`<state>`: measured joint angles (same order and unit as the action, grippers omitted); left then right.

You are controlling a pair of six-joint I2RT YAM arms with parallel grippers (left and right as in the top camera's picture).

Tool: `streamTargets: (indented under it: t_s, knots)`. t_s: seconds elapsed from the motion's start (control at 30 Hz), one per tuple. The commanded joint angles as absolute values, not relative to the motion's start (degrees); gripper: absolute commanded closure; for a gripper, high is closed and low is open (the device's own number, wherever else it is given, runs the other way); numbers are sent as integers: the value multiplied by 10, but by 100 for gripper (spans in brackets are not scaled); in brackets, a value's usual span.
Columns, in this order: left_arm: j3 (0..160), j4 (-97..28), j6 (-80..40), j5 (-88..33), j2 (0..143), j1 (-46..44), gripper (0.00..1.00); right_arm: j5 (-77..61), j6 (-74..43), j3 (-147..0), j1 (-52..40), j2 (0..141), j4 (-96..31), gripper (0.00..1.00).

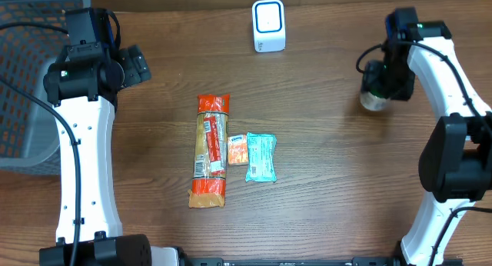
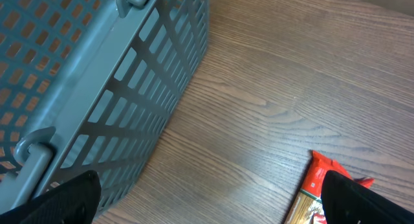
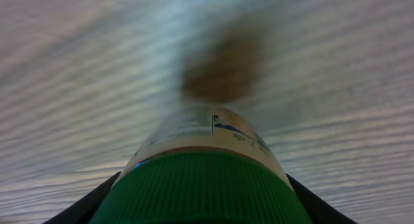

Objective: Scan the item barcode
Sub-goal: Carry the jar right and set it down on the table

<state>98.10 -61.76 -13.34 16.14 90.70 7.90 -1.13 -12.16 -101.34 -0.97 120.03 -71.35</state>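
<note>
Overhead, I find the right gripper (image 1: 378,83) clamped on the green-lidded jar (image 1: 374,100) at frame right, well apart from the scanner (image 1: 269,26) at top centre, so I judge scanning still outstanding; the left gripper (image 1: 137,64) stands spread wide, holding nothing.

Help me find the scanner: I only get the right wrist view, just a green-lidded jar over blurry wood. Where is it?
Observer: The white scanner stands at the far edge of the table, between the arms, apart from the jar in the right gripper.
Operator: What else needs scanning?
Observer: Three packets lie mid-table: a long pasta packet, a small orange packet, a teal packet.
Operator: And the left gripper?
Observer: The left gripper is open, beside the grey basket.
</note>
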Motion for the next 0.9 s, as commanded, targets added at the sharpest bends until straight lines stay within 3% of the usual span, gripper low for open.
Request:
streamTargets:
  t_s: [0.0,0.27,0.33,0.47,0.87]
  knots:
    - [992,-617,-128,169,899,79,0,-14,-119,-989,7,1191,-707,59]
    - [992,-617,-128,169,899,79,0,-13,-119,-981,16,1191,-711,14]
    - [992,-617,-128,169,899,79,0,-13,-119,-981,16,1191,-713,8]
    - [992,-617,-128,169,899,79,0,-13,-120,-981,16,1188,-714,0]
    - [992,-617,-128,169,899,79,0,-52,-119,-1021,-4,988,-725,0]
